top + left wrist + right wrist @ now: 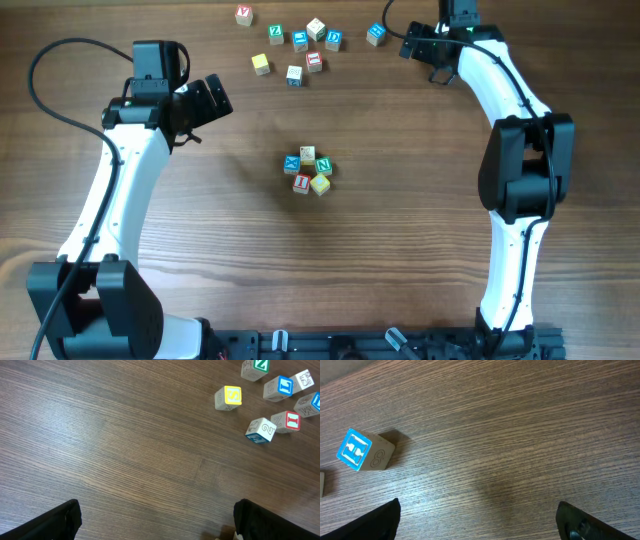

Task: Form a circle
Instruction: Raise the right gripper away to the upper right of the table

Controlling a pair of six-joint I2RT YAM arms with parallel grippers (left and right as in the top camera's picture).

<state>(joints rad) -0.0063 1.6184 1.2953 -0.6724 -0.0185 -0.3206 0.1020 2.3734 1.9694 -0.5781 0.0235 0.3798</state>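
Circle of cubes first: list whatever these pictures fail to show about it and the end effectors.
The circle: whole in the overhead view only, its cube letters too small to read reliably.
Left end effector: left wrist view, fingers cut off by the bottom edge.
Right end effector: right wrist view, fingers likewise cut off at the bottom edge.

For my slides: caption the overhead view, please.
Five letter cubes form a tight ring on the wooden table; loose cubes lie scattered beyond it.
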